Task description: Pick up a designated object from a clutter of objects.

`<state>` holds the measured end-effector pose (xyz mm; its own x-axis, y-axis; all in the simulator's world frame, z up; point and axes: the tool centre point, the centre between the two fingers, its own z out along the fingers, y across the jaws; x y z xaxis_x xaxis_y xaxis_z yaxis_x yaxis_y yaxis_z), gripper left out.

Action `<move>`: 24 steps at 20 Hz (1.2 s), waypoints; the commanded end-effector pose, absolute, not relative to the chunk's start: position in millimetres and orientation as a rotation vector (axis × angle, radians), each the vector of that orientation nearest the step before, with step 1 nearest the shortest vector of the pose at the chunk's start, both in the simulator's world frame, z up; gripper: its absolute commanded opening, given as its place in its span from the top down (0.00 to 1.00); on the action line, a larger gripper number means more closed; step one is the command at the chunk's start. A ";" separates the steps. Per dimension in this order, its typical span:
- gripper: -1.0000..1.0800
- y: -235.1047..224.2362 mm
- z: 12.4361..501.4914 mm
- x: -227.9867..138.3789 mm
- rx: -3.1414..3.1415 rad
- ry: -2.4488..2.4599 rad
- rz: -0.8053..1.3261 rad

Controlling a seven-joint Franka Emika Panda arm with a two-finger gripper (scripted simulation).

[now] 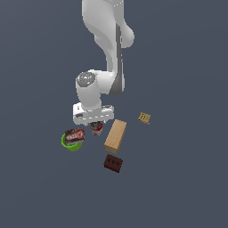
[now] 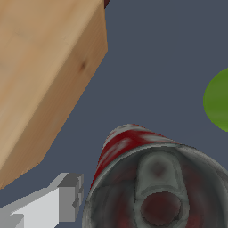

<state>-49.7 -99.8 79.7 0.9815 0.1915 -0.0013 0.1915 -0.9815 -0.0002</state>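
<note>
Can (image 1: 96,128) was your target, the short tin with the red-and-white label and grey top, standing upright on the counter (image 1: 178,187) directly under the claw (image 1: 95,124). It sat between the green bowl (image 1: 71,144) holding the red-labelled packet (image 1: 74,135) and the tan wooden block (image 1: 116,136).

Your main risk, as I judged it, was the crowding. The block stood just beside the can (image 2: 147,182) and, in the wrist view, its near face (image 2: 44,75) loomed close to the one finger (image 2: 67,198) you could see. A descent slightly off line could have knocked the block or pushed the can sideways toward the bowl (image 2: 219,100). A round tin could also have slipped or tipped if the pads had closed off-centre.

As for the claw itself, you had one finger visible beside the can, apart from its wall, and the other out of frame. I judged the claw open around the can, with nothing gripped yet.
</note>
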 end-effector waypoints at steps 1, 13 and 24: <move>0.04 -99.9 77.3 -49.3 -3.127 -0.302 0.000; 1.00 -100.3 78.6 -49.3 -3.128 -0.301 -0.001; 1.00 -73.3 115.9 -40.4 -3.128 -0.301 -0.001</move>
